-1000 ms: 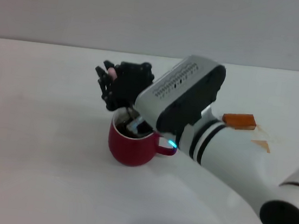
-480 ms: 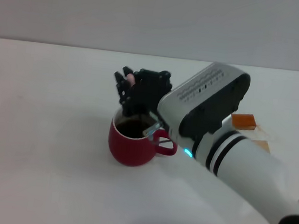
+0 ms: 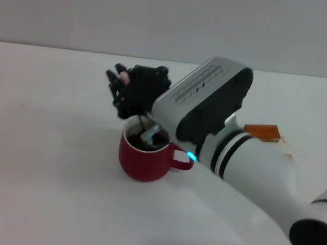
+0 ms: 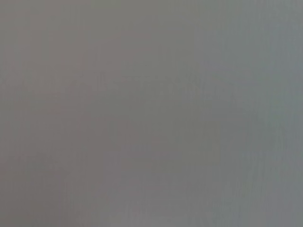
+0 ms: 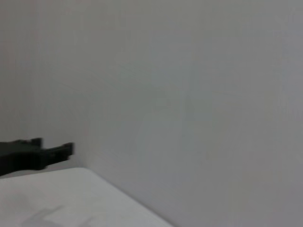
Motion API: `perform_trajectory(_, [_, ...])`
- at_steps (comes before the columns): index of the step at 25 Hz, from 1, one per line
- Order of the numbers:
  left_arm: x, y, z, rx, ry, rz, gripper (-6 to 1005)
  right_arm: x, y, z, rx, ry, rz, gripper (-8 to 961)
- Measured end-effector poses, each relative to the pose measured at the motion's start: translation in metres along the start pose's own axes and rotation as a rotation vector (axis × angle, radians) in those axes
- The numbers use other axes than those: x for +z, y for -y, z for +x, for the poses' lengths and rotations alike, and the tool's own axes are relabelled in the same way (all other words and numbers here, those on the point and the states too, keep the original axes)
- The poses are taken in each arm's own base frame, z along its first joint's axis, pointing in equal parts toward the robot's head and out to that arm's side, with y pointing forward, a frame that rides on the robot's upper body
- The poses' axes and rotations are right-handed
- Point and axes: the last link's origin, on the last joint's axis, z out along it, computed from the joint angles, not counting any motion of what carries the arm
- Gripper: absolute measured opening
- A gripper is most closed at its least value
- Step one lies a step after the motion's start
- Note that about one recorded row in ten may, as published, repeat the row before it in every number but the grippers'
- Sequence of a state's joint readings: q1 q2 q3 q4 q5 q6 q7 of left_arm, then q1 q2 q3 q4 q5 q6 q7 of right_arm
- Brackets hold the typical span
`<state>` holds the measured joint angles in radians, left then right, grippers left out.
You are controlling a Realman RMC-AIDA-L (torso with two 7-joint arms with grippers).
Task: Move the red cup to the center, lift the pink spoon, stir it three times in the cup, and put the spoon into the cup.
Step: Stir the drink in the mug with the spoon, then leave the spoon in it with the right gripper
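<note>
Head view: the right gripper [image 3: 132,92] hangs just above the cup [image 3: 145,156], at the cup's 11 o'clock, its black fingers clamped on the pink handle of the spoon [image 3: 148,134]. Only a pink tip of the handle shows among the fingers; the grey neck and bowl slant down past the rim into the dark liquid. The cup stands upright on the white desk [image 3: 41,143], near the middle of the visible surface, with its loop handle pointing toward 3 o'clock. An orange-brown block [image 3: 261,131] lies well apart, at the cup's 2 o'clock, partly behind the right arm. The left gripper appears in no view; the left wrist view shows plain grey only. The right wrist view shows wall, a strip of desk and a dark finger edge, not the cup.

Step in hand, as judged: stirring, with the placing of the spoon to follow. To do it well, the bowl should trace small circles well inside the white inner wall, since a push against the rim could slide or tip this squat cup, which nothing steadies. Depth should stay constant, deep enough to keep the bowl under the liquid, clear of the bottom. Slow sweeps limit splashing. The grip on the slim handle should remain firm, because the spoon hangs at a slant and could pivot between the fingers.
</note>
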<state>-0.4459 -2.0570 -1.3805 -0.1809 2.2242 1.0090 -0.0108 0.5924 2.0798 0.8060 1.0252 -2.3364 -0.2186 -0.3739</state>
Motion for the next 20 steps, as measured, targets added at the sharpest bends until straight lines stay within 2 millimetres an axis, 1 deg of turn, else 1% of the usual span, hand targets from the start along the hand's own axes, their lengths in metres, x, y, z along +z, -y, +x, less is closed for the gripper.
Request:
perform_trajectory(1, [0.000, 0.000, 0.000, 0.000, 0.000, 0.000, 802, 0.000, 0.000, 0.000, 0.000, 0.000, 0.000, 130])
perform_trajectory(3, [0.000, 0.000, 0.000, 0.000, 0.000, 0.000, 802, -0.005, 0.008, 0.005, 0.018, -0.012, 0.027, 130])
perform_trajectory(6, [0.000, 0.000, 0.000, 0.000, 0.000, 0.000, 802, -0.010, 0.008, 0.007, 0.033, -0.011, 0.034, 130])
perform_trajectory(8, [0.000, 0.000, 0.000, 0.000, -0.001, -0.001, 802, -0.015, 0.001, 0.009, 0.037, -0.013, 0.023, 130])
perform_trajectory(9, [0.000, 0.000, 0.000, 0.000, -0.001, -0.001, 802, -0.015, 0.001, 0.009, 0.037, -0.013, 0.023, 130])
perform_trajectory(10, [0.000, 0.000, 0.000, 0.000, -0.002, 0.000, 802, -0.017, -0.007, 0.011, 0.034, -0.019, 0.006, 130])
perform_trajectory(11, [0.000, 0.000, 0.000, 0.000, -0.002, 0.000, 802, -0.017, -0.007, 0.011, 0.034, -0.019, 0.006, 130])
perform_trajectory(15, [0.000, 0.000, 0.000, 0.000, -0.002, 0.000, 802, -0.018, -0.024, 0.014, 0.024, -0.022, -0.041, 130])
perform_trajectory(20, [0.000, 0.000, 0.001, -0.001, -0.003, 0.000, 802, -0.018, -0.026, 0.012, 0.029, -0.015, -0.047, 130])
